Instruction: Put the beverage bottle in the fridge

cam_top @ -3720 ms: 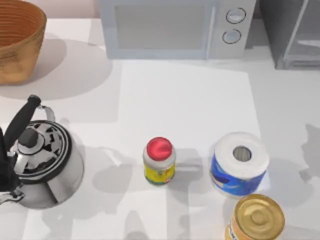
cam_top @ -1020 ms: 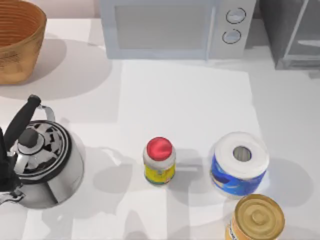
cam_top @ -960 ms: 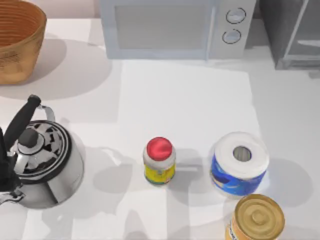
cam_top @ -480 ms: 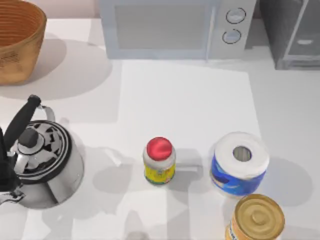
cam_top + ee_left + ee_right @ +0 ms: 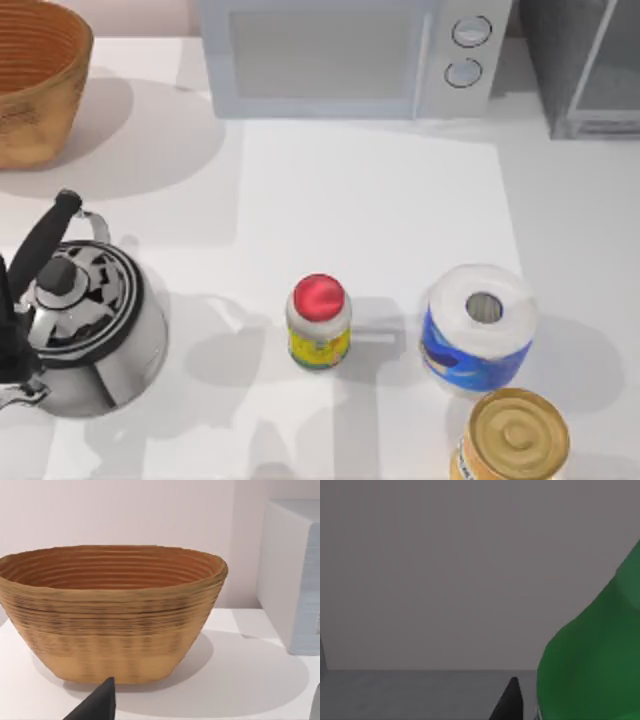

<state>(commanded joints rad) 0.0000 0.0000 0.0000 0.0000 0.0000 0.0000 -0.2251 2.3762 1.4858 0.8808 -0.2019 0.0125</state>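
Observation:
The beverage bottle [image 5: 592, 670], bright green, looms close in the right wrist view, against the pale grey inner wall and darker floor of the fridge [image 5: 445, 580]. One black fingertip [image 5: 509, 702] of my right gripper stands right beside the bottle, drawn in against it. From above, the fridge [image 5: 540, 50] is at the far right corner with its pale-framed glass door [image 5: 592, 60] swung open. My left gripper [image 5: 208, 707] is open, its fingertips wide apart, hovering before the wicker basket.
A white microwave [image 5: 330, 55] stands left of the fridge. The wicker basket [image 5: 35, 80] is at the far left and a steel kettle [image 5: 85, 330] at the near left. A red-capped bottle [image 5: 319, 322], a paper roll [image 5: 480, 325] and a gold-lidded can [image 5: 515, 435] stand near the front.
An arm shadow on the table's right edge has gone since the earliest frame. A pale shape seen behind the fridge glass half a second ago is gone. The table objects have not moved.

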